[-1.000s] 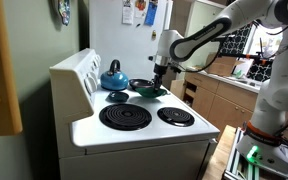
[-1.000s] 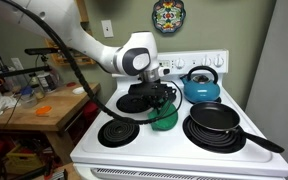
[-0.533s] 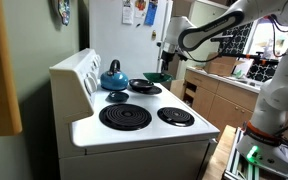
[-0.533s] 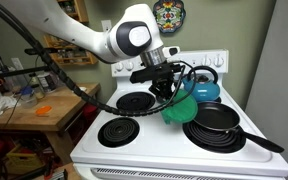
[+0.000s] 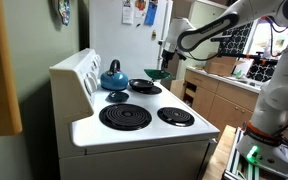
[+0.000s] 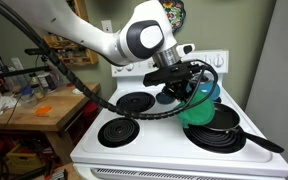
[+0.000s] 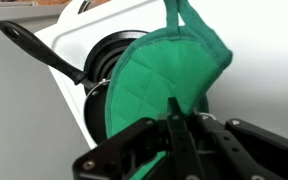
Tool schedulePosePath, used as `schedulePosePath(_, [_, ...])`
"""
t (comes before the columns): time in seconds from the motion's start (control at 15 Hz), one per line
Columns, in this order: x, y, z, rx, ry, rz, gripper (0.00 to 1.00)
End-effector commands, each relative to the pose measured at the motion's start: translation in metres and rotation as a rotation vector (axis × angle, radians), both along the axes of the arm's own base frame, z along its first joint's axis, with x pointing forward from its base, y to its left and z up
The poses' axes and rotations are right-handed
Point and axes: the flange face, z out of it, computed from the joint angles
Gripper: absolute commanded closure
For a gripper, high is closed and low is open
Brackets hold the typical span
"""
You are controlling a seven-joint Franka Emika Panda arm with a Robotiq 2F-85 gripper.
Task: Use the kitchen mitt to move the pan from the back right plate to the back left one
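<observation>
Kitchen mitt [image 6: 197, 108], one, clamped in tool [image 7: 174, 125], over one pan [image 6: 219, 122], one kettle [image 5: 112, 76]

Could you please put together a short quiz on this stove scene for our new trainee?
1. True or false: the pincer is shut on the green mitt.
2. In the wrist view, what shows behind the mitt: A a bowl, B the black pan, C a cup?
3. What colour is the kettle?
Key: 1 true; 2 B; 3 blue.
</observation>
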Motion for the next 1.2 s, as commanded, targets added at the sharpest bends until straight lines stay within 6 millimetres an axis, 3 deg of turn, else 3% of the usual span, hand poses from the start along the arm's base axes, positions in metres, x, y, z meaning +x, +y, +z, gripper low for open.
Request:
schedulePosePath(0.0, [0.024,-0.021,-0.013,0.018,-0.016,0.088,0.98])
schedulePosePath(0.33, [0.039,-0.020,-0.031,0.124,0.039,0.245,0.98])
schedulePosePath(1.13, [0.069,-0.019,-0.063,0.052,0.100,0.426,0.95])
